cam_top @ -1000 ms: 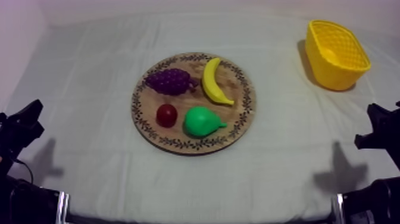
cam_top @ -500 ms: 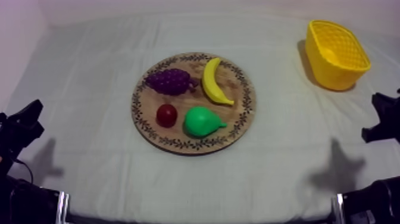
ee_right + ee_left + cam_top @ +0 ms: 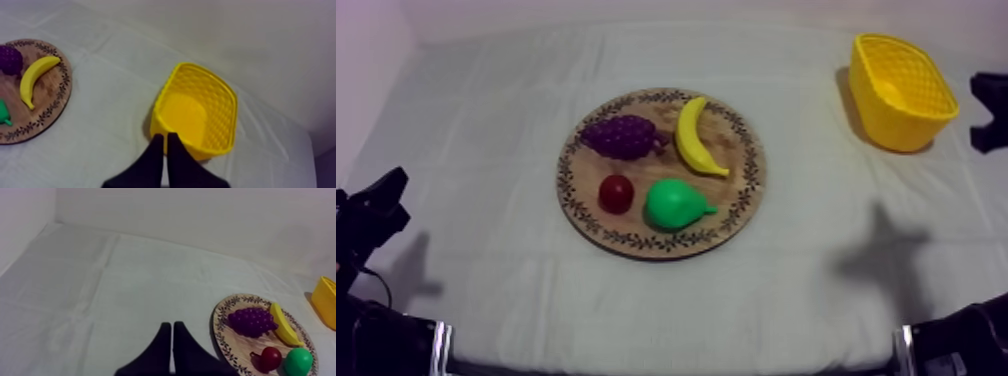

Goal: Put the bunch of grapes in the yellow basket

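Grapes on the board, right arm now up beside the basket.

The bunch of grapes (image 3: 623, 136) lies flat on the far left part of the wooden board (image 3: 741, 180). Its long axis runs across the surface (image 3: 486, 150), side to side in the top view, with its narrower end pointing at the banana (image 3: 696, 138) just beside it. The small red fruit (image 3: 616, 193) and the pear (image 3: 674, 204) sit nearer on the board. Since a second ago the right end effector (image 3: 165, 135) has climbed from the lower right edge to a spot next to the yellow basket (image 3: 901, 90), and its shadow has shifted with it. Its fingers lie together in a narrow wedge, holding nothing. The left end effector (image 3: 172, 324), likewise a narrow empty wedge, has stayed low at its side, and the fruit has not moved.
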Tool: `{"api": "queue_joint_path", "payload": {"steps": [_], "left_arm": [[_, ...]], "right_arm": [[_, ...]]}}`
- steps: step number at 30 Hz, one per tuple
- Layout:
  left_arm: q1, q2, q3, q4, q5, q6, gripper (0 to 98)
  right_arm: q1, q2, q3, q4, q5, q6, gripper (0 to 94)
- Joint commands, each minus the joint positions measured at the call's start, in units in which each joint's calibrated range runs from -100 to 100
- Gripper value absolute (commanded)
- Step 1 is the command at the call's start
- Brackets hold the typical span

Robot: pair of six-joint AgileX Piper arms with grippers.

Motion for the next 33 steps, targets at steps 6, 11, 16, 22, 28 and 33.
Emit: {"api": "queue_joint_path", "payload": {"steps": [6,11,16,22,28,33], "left_arm": [[0.00,0.00,-0.03,0.02,0.00,-0.01,0.1],[0.00,0.00,-0.03,0.02,0.00,-0.01,0.1],[0.00,0.00,-0.03,0.02,0.00,-0.01,0.1],[0.00,0.00,-0.03,0.02,0.00,-0.02,0.1],[0.00,0.00,-0.03,0.02,0.00,-0.03,0.1],[0.00,0.00,-0.03,0.02,0.00,-0.01,0.1]], "right_arm": [[-6.47,16.68,-17.56,1.35,4.17,-0.30,0.3],[-10.79,24.87,-26.78,2.45,6.44,-0.17,0.3],[-13.61,32.79,-35.45,2.42,8.95,1.11,0.3],[-16.38,41.51,-44.29,3.42,11.07,1.98,0.3],[-19.20,49.20,-52.08,4.21,14.22,3.40,0.3],[-21.01,55.87,-59.47,3.70,18.11,4.99,0.3]]}}
